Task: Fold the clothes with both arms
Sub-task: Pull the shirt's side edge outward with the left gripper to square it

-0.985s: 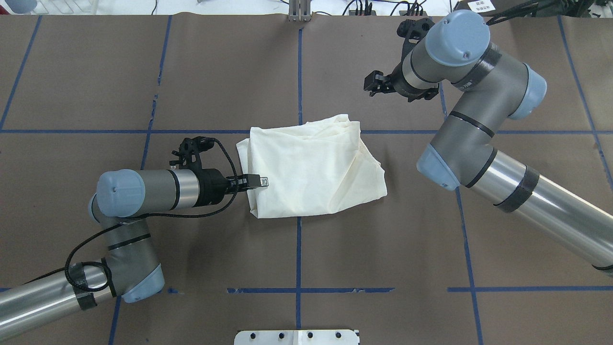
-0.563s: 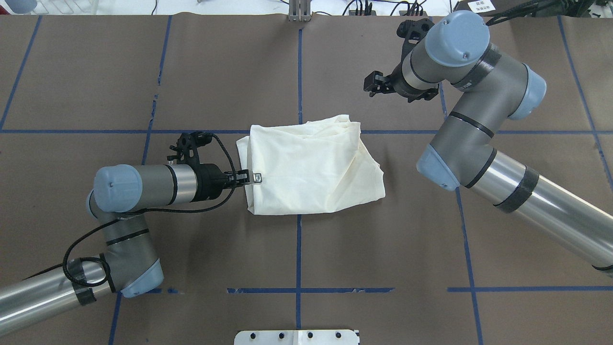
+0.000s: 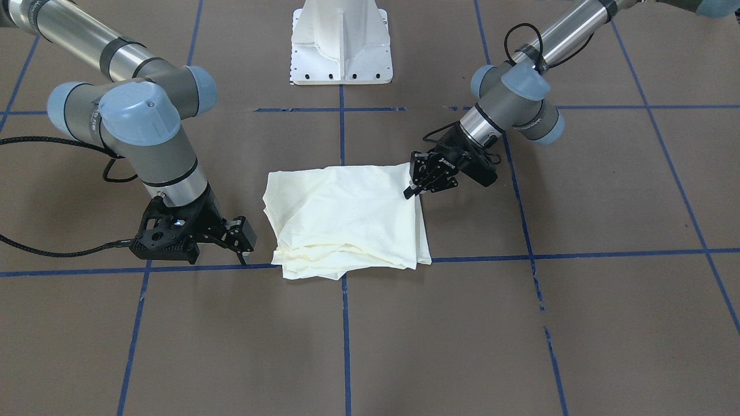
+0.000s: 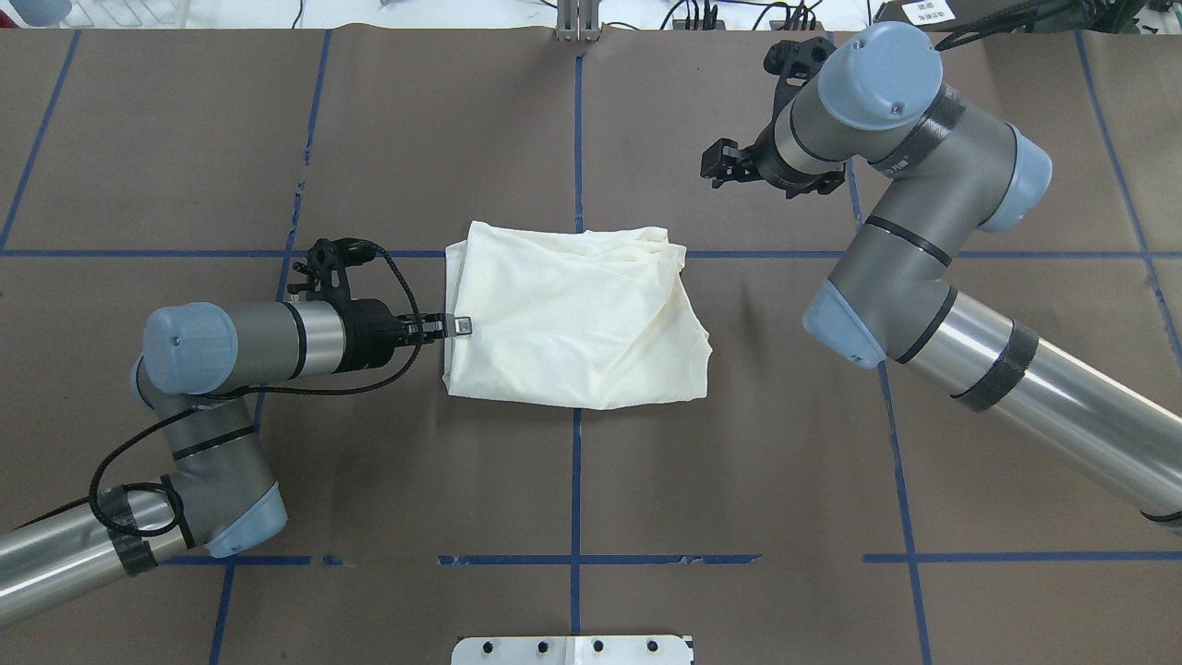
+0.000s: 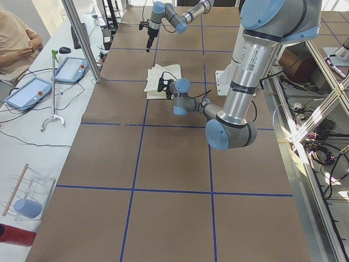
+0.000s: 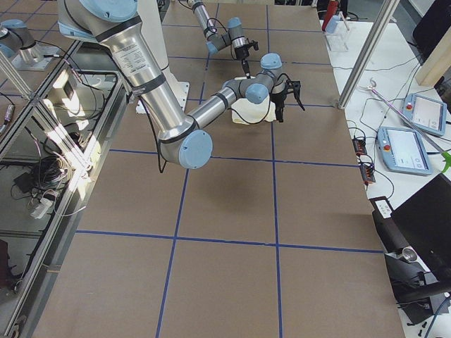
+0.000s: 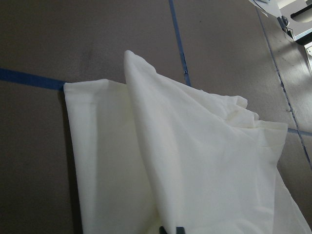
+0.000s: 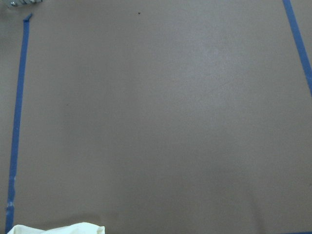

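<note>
The cream shirt (image 4: 572, 319) lies folded in a rough rectangle at the table's middle, plain side up; it also shows in the front view (image 3: 347, 214). No print is visible. My left gripper (image 4: 459, 325) is low at the shirt's left edge and shut on a fold of that edge; in the front view it (image 3: 411, 189) sits at the shirt's right edge. The left wrist view shows the pinched cloth (image 7: 195, 161) raised in a ridge. My right gripper (image 4: 716, 171) is open and empty, apart from the shirt, beyond its far right corner; the front view shows it (image 3: 243, 245) held well above the table.
The white pedestal base (image 3: 341, 52) stands at the robot's side of the table. Blue tape lines (image 4: 575, 462) cross the brown table cover. A side table with tablets (image 5: 32, 90) and a seated person lies past the far edge.
My left gripper has drawn back to the left, pulling the shirt with it; the shirt has slid left and lies squarer. The right arm has barely moved.
</note>
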`<state>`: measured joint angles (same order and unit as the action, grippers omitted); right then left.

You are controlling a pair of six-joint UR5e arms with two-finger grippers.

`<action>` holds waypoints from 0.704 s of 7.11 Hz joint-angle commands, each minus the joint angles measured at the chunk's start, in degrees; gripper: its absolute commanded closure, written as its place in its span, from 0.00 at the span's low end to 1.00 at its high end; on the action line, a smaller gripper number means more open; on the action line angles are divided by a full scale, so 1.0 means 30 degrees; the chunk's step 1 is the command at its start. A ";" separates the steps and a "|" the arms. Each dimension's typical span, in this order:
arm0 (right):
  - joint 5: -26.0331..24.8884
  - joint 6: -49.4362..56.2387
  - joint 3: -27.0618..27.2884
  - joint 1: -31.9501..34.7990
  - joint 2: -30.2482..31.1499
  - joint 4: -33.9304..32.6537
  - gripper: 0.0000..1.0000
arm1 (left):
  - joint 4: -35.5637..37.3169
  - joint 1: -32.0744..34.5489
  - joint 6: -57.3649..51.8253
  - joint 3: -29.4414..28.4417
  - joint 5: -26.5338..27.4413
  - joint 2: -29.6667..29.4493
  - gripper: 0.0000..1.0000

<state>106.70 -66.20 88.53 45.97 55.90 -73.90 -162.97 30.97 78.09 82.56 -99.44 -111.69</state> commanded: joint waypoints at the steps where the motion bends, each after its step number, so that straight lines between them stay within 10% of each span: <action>1: 0.0000 -0.0023 0.0020 -0.0002 0.0000 -0.0006 0.00 | 0.0094 0.1271 -0.0542 0.0049 -0.1467 0.0346 0.37; 3: 0.0000 -0.0081 0.0020 -0.0002 -0.0029 0.0023 0.00 | 0.0153 0.2654 -0.1274 0.0340 -0.3847 0.0493 0.00; 5: 0.0000 -0.0140 0.0078 -0.0002 0.0000 0.0023 0.00 | 0.0212 0.2452 0.1169 0.0372 -0.3737 -0.0525 0.00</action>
<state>106.70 -66.50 88.68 45.97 55.86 -73.83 -162.42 38.36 77.14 83.62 -110.34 -111.21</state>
